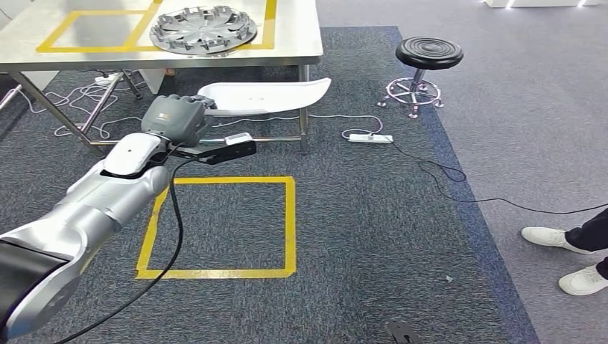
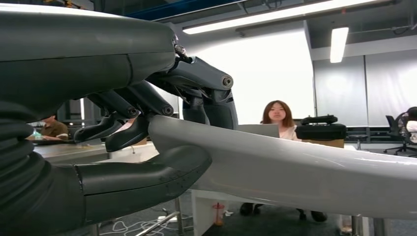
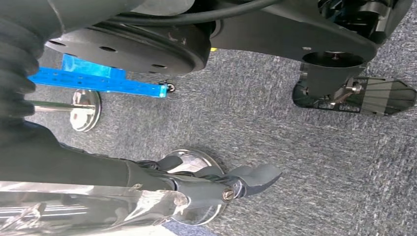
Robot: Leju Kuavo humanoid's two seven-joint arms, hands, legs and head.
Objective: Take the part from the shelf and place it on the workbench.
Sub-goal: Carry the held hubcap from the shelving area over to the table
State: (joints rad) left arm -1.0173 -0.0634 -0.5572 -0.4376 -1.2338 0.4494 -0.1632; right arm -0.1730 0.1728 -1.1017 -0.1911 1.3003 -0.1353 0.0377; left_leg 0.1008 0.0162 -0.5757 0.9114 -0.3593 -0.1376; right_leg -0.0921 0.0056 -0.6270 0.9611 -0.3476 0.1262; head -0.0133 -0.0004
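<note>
The part [image 1: 272,95] is a long, curved white panel, and I hold it out level in front of me, below the near edge of the workbench [image 1: 301,43]. My left hand [image 1: 176,118] grips its left end. In the left wrist view the thumb lies under the white part [image 2: 295,167] and the dark fingers [image 2: 147,101] curl over its top edge. My right hand [image 3: 211,184] hangs low over the carpet, its fingers stretched out beside a shiny silver surface, holding nothing.
A grey wheel cover [image 1: 203,30] lies on the workbench inside a yellow tape frame. A black stool [image 1: 429,54], a power strip [image 1: 371,137] and cables are on the carpet. A yellow tape square [image 1: 290,222] marks the floor. A person's white shoes [image 1: 552,236] stand at the right.
</note>
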